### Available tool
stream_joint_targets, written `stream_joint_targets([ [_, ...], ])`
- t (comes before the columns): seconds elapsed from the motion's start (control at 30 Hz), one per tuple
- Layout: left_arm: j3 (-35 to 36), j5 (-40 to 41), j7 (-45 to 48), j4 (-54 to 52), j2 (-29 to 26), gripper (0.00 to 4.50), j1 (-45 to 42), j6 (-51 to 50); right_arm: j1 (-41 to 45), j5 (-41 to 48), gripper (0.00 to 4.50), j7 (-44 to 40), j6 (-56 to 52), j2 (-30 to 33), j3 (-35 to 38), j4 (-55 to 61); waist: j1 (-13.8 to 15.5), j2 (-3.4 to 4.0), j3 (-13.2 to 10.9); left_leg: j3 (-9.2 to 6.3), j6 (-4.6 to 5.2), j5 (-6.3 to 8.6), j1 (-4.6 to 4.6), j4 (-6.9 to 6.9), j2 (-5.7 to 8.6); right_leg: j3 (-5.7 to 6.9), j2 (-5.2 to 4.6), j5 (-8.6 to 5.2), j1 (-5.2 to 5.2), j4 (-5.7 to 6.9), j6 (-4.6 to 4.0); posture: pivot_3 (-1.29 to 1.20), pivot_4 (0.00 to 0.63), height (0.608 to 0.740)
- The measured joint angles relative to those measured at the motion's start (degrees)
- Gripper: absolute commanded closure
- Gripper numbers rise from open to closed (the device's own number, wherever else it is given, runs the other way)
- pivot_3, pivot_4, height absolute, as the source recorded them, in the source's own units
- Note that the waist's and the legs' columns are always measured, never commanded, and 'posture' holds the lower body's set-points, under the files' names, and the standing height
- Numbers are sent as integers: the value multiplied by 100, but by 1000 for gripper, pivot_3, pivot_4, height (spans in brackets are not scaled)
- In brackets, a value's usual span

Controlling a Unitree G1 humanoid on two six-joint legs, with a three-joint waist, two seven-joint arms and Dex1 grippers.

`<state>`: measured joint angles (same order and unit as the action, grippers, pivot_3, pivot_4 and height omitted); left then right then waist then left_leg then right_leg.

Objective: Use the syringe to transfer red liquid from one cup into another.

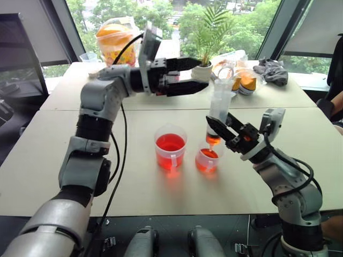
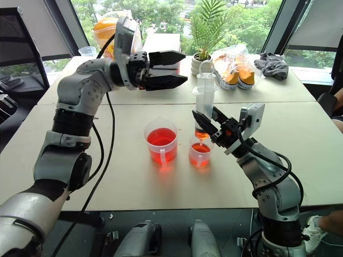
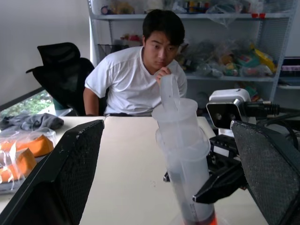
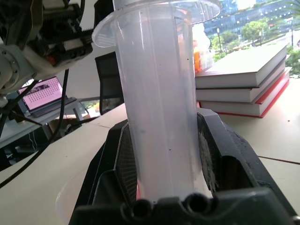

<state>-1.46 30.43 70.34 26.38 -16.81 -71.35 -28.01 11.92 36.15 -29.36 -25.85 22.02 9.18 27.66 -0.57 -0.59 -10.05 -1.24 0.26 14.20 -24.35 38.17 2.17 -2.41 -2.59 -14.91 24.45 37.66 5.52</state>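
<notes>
My right gripper point(image 1: 224, 127) is clamping the syringe point(image 1: 218, 110) low on its barrel, holding it upright with its orange tip just above the smaller cup point(image 1: 207, 157). The larger cup point(image 1: 170, 146) of red liquid point(image 1: 170, 142) is standing beside that. My left gripper point(image 1: 185, 75) is hovering wide open and empty, above and beside the plunger top.

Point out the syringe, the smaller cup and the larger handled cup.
syringe point(image 1: 218, 104): left eye view, on the clear barrel.
smaller cup point(image 1: 205, 160): left eye view, on its front wall.
larger handled cup point(image 1: 170, 145): left eye view, on its front wall.
</notes>
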Motion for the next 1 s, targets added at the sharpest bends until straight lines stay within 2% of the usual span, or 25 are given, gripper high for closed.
stream_joint_targets([
  [0.07, -4, -11, -75, 211, 322, 32, -220, 19, -44, -88, 3070, -16, 55, 11, -63, 0, -6, 0, 0, 1, 0, 0, 0, 0, 0, -1, 1, 0, -1, -1, 0, 0, 150, 740],
  [0.17, -29, -57, -70, 317, 488, 32, -271, 1, -108, -144, 3070, -27, 89, 25, -141, 0, -54, 0, -1, 2, 0, 0, 5, -3, -2, -4, 3, 0, -1, 1, 0, 0, 150, 740],
  [0.2, -49, -91, -63, 349, 512, 266, -270, -16, -124, -163, 3070, -25, 91, 52, -138, 0, -57, 1, -1, 2, 1, 0, 6, -3, -4, -5, 5, 0, 0, 4, 0, 0, 150, 740],
  [0.27, -73, -144, -65, 408, 576, 921, -270, -21, -124, -172, 3070, -25, 111, 68, -138, 0, -41, 1, -1, 0, 0, 0, 8, -3, -4, -4, 6, 0, 0, 8, 0, 0, 150, 740],
  [0.5, -121, -236, -12, 511, 632, 4454, -270, -41, -113, -174, 3070, -13, 113, 92, -146, 0, -18, 1, -1, 2, 0, 0, 6, 1, -1, -4, 5, 0, 0, 8, 0, 0, 150, 740],
  [1.0, -168, -232, 206, -311, 509, 4454, 175, -243, 57, -87, 3070, -3, -279, 418, -177, 242, -15, 1, -1, 1, 0, 0, 6, 1, -2, -6, -2, 0, -1, 8, 0, 0, 150, 740],
])
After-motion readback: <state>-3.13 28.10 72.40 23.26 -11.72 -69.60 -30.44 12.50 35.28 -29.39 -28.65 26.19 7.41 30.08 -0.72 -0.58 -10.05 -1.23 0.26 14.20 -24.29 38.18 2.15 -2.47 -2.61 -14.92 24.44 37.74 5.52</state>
